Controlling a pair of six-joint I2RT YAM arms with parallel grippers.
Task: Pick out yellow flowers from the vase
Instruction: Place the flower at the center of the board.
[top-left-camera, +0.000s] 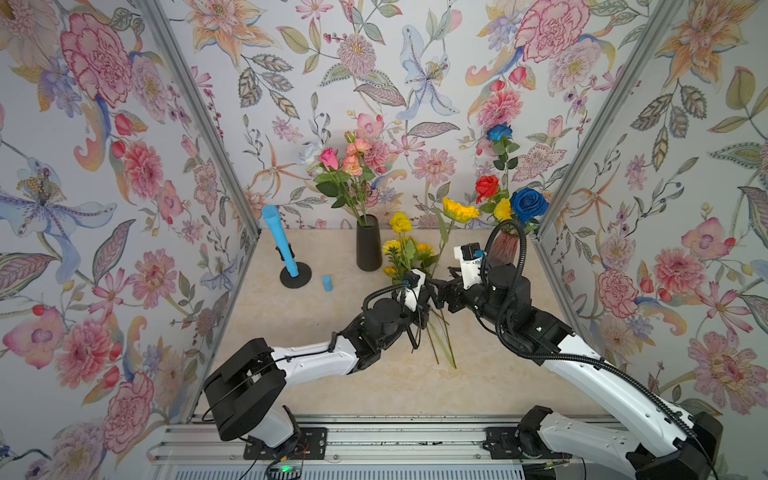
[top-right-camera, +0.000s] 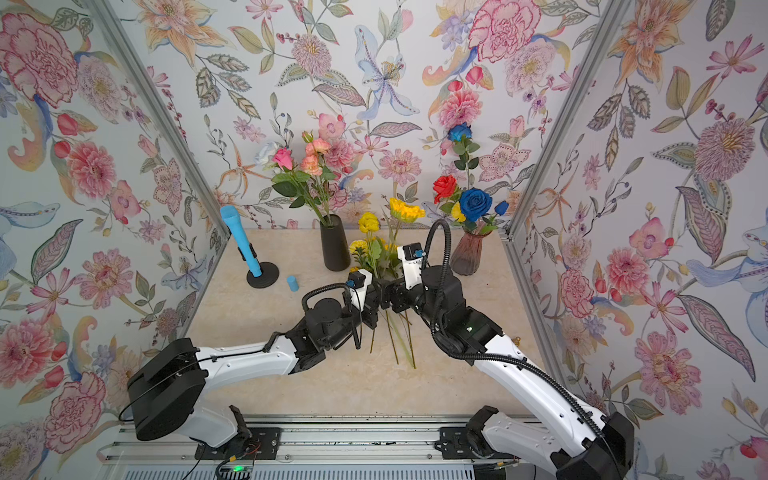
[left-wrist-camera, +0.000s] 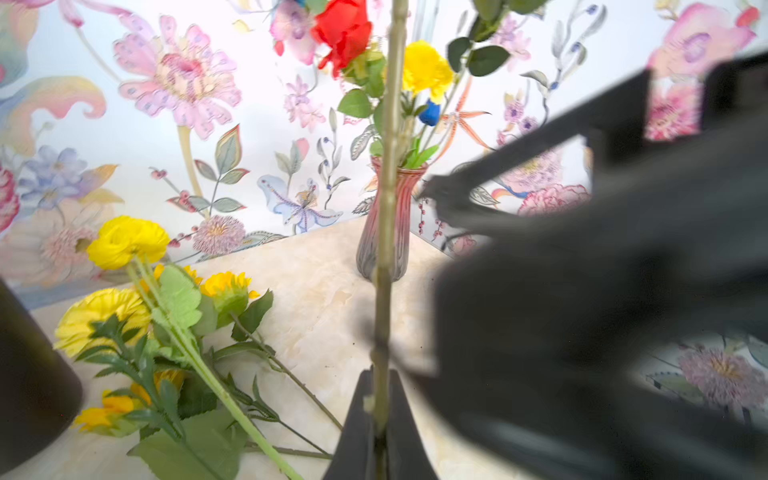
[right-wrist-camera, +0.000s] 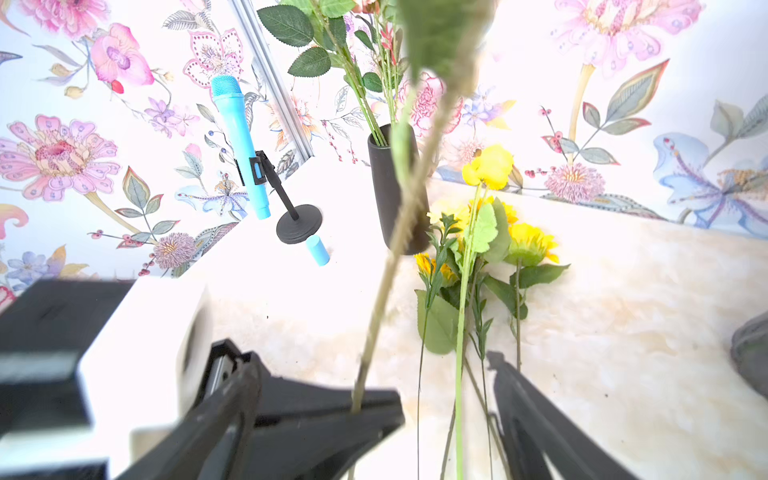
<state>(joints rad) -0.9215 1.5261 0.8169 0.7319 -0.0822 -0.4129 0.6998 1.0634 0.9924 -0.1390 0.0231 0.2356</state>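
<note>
Enclosure: floral walls on three sides, pale marbled surface.

The left arm and right arm reach in from the front and meet at centre. They stand above the stem ends of a yellow pile lying on the surface just beside the black vase of pink flowers.

Back right corner: pink vase with a red rose, blue roses and one yellow bloom in it.

Back left, well apart: blue mic tilted on a black stand, with a small blue cylinder near its base.

Centre: left gripper pinched tight on the lower stem of a sunflower. The stem is near upright and the head is high, between the two vases. The right gripper is spread wide, one finger on either side of that stem and clear of it.

Hard to see:
- The cable loops across the pink vase in a top view.
- The wrists cover the pile's mid stems in both top views.
- In the left wrist view the right gripper is a dark blur, and the held stem crosses the pink vase.
- The sunflower head is cut off in both wrist views.
- The right wrist view is washed out, so surface detail is lost.
</note>
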